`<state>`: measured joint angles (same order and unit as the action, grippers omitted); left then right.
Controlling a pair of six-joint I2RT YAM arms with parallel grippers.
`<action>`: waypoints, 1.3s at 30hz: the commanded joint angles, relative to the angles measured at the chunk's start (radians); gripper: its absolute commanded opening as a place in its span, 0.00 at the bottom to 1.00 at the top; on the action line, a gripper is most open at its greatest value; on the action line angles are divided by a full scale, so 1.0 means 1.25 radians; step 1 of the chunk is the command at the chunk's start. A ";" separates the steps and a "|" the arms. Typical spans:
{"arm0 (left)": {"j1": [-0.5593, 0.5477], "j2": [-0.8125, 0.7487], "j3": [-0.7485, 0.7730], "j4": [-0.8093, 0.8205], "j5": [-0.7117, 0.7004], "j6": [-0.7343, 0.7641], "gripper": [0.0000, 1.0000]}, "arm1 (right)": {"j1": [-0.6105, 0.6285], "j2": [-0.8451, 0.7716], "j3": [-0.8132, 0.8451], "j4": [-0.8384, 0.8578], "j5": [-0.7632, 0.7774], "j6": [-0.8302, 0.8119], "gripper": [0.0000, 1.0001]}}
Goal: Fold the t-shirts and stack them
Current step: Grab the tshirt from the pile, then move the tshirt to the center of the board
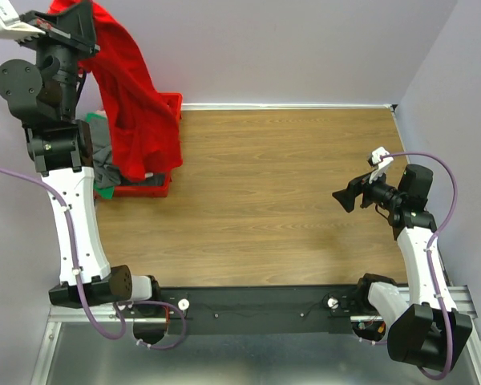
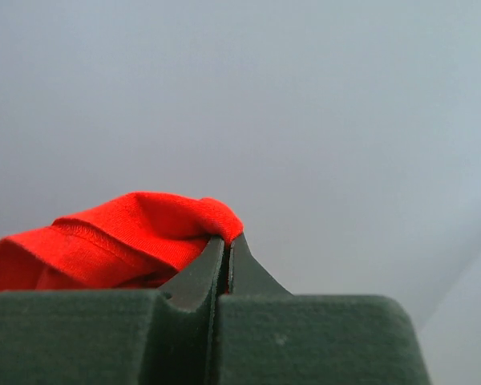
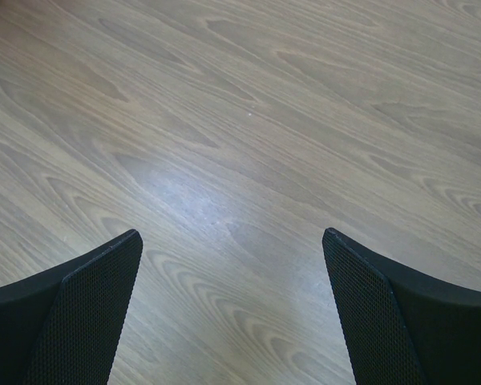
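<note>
A bright red t-shirt (image 1: 136, 104) hangs in a long drape at the far left, its lower end falling over the crate. My left gripper (image 1: 74, 24) is raised high above the table's back left corner and is shut on the shirt's top edge. In the left wrist view the jaws (image 2: 227, 241) are pressed together with a fold of the red t-shirt (image 2: 120, 241) pinched at their tips. Grey (image 1: 104, 156) and green (image 1: 103, 192) t-shirts lie in the crate beneath. My right gripper (image 1: 342, 198) hovers open over the right side of the table, with only bare wood between its fingers (image 3: 232, 234).
A rigid red plastic crate (image 1: 171, 108) stands at the table's left edge, partly covered by the hanging shirt. The wooden table (image 1: 289, 192) stretches between the two arms. Grey walls close in the back and right sides.
</note>
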<state>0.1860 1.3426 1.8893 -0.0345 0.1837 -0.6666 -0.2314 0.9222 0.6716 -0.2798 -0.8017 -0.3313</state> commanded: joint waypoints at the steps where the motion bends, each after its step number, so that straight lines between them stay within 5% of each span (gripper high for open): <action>1: -0.033 0.016 0.073 0.127 0.083 -0.101 0.00 | -0.005 0.005 0.004 -0.008 0.009 -0.007 1.00; 7: -0.212 0.034 0.158 0.144 0.074 -0.080 0.00 | -0.005 0.002 0.004 -0.008 0.013 -0.009 1.00; 18: -0.492 0.051 0.104 0.180 0.046 -0.033 0.00 | -0.005 0.002 0.005 -0.008 0.023 -0.010 1.00; 24: -0.579 0.050 -0.023 0.177 0.007 0.014 0.00 | -0.005 0.003 0.006 -0.008 0.034 -0.010 1.00; 31: -0.582 0.059 -0.267 0.171 -0.030 0.091 0.00 | -0.005 0.007 0.008 -0.008 0.034 -0.010 1.00; 32: -0.583 0.067 -0.322 0.163 -0.015 0.128 0.09 | -0.005 0.008 0.006 -0.008 0.033 -0.010 1.00; 35: -0.584 0.072 -0.425 0.122 -0.030 0.218 0.66 | -0.005 0.006 0.003 -0.009 0.018 -0.016 1.00; 39: -0.584 0.017 -0.517 0.007 -0.244 0.338 0.82 | -0.005 0.011 -0.002 -0.020 -0.038 -0.036 1.00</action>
<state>-0.5423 1.4368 1.3075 0.0715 0.1059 -0.4221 -0.2314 0.9272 0.6716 -0.2836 -0.7795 -0.3431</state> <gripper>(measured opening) 0.802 0.997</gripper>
